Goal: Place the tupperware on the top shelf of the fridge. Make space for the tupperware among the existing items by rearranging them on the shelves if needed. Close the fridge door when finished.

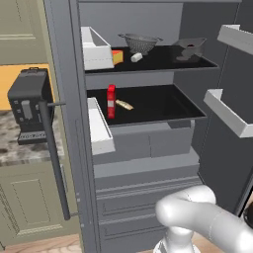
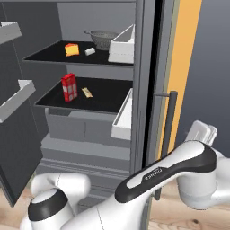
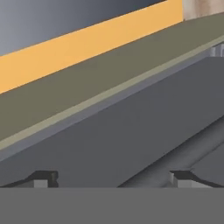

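2 shelves (image 1: pixel 148 106) running crosswise, fridge (image 1: pixel 69 99) open

My own arm (image 1: pixel 207 220) runs off the frame's bottom in the left base view. The colander (image 2: pixel 102 38) sits half behind a white door bin (image 2: pixel 121 45). The coffee machine (image 1: pixel 28 106) is partly covered by the fridge (image 1: pixel 66 99) door handle.
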